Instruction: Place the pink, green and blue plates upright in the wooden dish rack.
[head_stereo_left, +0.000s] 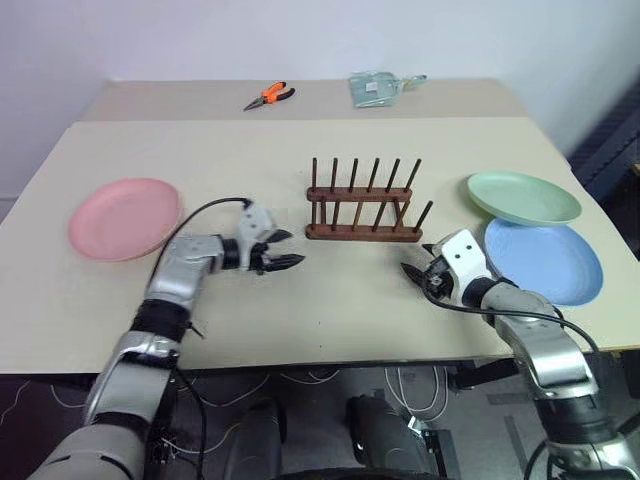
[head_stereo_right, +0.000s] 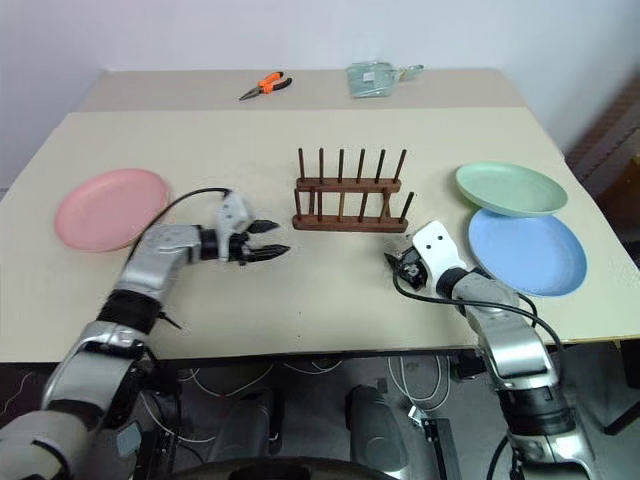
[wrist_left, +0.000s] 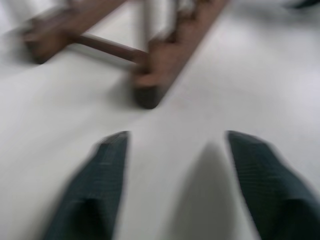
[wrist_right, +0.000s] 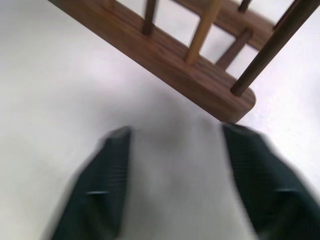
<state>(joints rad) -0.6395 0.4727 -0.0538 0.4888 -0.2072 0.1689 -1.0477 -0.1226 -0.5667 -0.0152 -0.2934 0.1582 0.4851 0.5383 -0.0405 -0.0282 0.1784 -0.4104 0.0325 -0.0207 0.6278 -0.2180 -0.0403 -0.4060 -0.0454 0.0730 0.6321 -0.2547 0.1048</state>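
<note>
Nothing is racked yet: the wooden dish rack (head_stereo_left: 362, 201) stands empty at table centre, the pink plate (head_stereo_left: 125, 217) flat at its nine o'clock, the green plate (head_stereo_left: 523, 197) overlapping the blue plate (head_stereo_left: 545, 261) at three o'clock, while the left gripper (head_stereo_left: 281, 251) and right gripper (head_stereo_left: 417, 270) flank it, jaws apart, holding nothing.

Dark wooden dish rack (head_stereo_left: 362, 205); plates (head_stereo_left: 125, 218) seemingly matte plastic.

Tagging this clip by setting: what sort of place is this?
Probably a lab or workshop test bench, not a kitchen: a bare beige table, loose cables underneath, and orange-handled pliers lying at the back.
</note>
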